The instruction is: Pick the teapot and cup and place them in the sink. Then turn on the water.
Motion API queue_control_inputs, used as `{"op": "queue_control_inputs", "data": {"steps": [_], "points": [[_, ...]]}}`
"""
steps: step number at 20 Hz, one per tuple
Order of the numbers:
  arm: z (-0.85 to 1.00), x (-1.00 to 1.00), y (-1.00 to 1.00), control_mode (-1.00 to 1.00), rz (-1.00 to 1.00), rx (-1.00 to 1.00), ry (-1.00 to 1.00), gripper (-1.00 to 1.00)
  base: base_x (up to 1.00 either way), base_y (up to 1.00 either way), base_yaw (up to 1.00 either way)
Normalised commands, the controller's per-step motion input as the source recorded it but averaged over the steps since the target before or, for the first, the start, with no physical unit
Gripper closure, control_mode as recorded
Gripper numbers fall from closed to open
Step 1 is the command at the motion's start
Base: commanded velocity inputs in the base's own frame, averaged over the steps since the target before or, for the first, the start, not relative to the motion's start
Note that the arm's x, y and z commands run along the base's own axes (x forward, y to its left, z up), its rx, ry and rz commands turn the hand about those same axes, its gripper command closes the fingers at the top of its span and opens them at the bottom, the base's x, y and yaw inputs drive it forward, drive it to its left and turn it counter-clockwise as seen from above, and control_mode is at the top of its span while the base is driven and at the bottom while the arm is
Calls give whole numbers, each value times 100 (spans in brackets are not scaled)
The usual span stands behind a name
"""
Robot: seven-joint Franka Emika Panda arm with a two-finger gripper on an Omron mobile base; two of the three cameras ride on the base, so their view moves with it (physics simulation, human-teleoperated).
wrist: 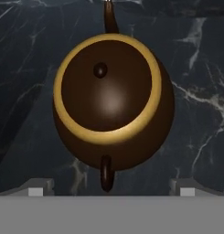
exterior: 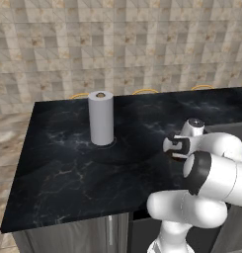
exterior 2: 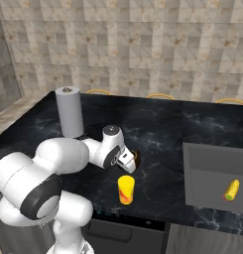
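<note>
The teapot [wrist: 111, 98] is squat and dark brown with a tan rim and a small lid knob. In the hand view it sits right below the hand, spout at the top and handle at the bottom. My gripper [wrist: 111, 187] is open, one fingertip [wrist: 38, 187] on each side of the pot and touching nothing. In the right base view the gripper [exterior 2: 129, 162] hangs low over the counter, with the teapot [exterior 2: 137, 158] peeking out behind it. The yellow cup [exterior 2: 126, 189] stands upright just in front of it, near the counter edge. The grey sink [exterior 2: 212, 163] lies to the right. The water is out of view.
A grey paper-towel roll [exterior: 101, 117] stands upright at the back left of the black marble counter [exterior: 58, 158]. A knobbly yellow item [exterior 2: 232, 190] lies in the sink. A tiled wall closes off the back, and the counter's front edge is close to the cup.
</note>
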Motion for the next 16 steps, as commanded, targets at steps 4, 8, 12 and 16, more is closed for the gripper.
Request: {"op": "queue_control_inputs", "data": {"steps": [4, 8, 12, 16], "points": [[-13, 21, -1, -100, 0, 0, 0, -100, 0, 0, 0], [-11, 22, -4, -100, 0, 0, 0, -100, 0, 0, 0], [-14, 14, -7, -100, 0, 0, 0, -100, 0, 0, 0], [-16, 6, -10, -100, 0, 0, 0, -100, 0, 0, 0]]}}
